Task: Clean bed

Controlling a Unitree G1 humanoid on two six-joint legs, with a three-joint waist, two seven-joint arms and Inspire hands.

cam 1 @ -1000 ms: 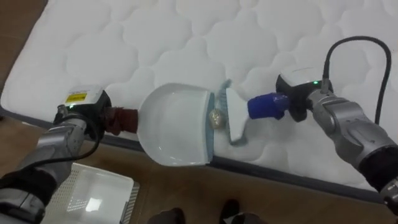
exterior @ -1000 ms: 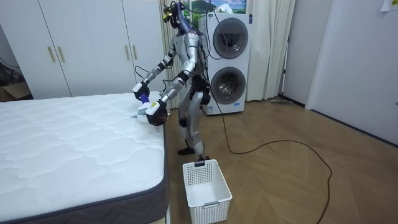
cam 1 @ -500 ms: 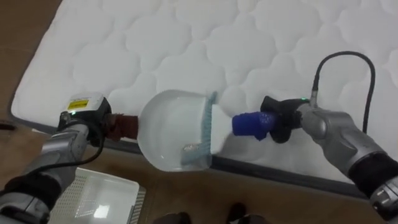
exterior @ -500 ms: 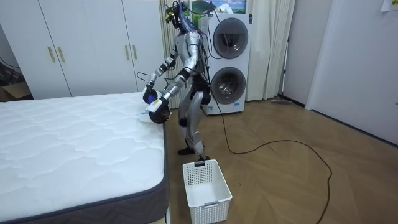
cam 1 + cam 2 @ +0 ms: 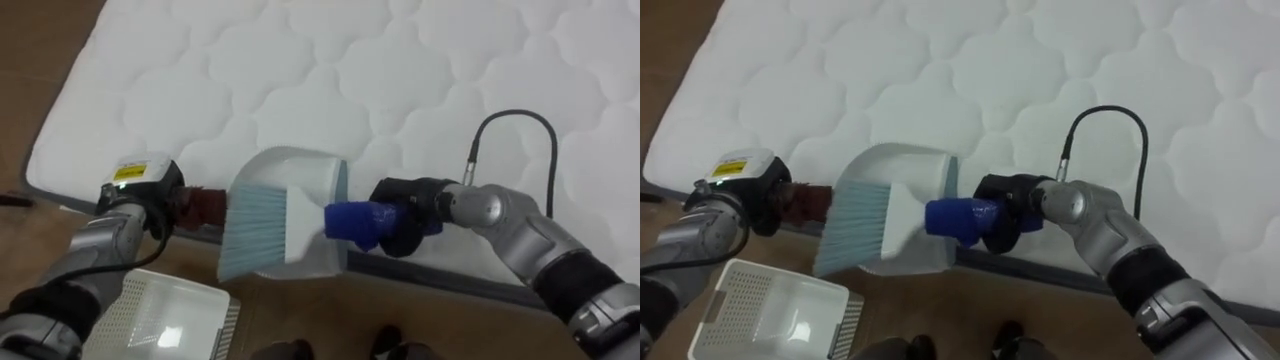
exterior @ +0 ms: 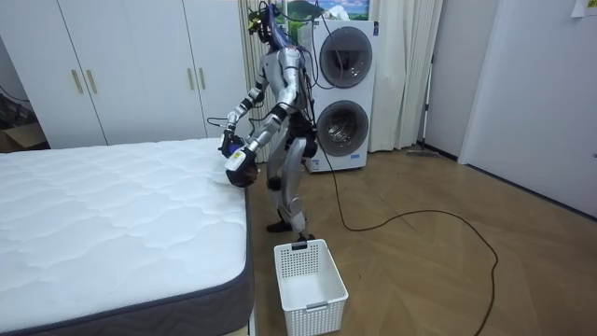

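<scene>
A white dustpan (image 5: 300,180) sits at the edge of the white quilted mattress (image 5: 330,70), its mouth toward the right. My left hand (image 5: 150,195) is shut on its red-brown handle (image 5: 202,205). My right hand (image 5: 410,212) is shut on the blue handle (image 5: 352,220) of a brush. The brush's pale blue bristles (image 5: 255,228) lie across the inside of the pan, pointing left. Any debris in the pan is hidden under the bristles. In the room view I stand at the bed's corner, with the dustpan (image 6: 238,170) held over the mattress edge.
A white slatted basket (image 5: 165,318) stands on the wooden floor below my left arm, close to the bed's dark base (image 5: 450,285). The same basket (image 6: 311,273) is by my feet. Behind me are stacked washing machines (image 6: 343,89) and white wardrobes (image 6: 121,70).
My right hand has swept the brush leftward from the mattress into the pan. A small pale lump seen at the pan's mouth a second ago is now covered. The view has shifted slightly.
</scene>
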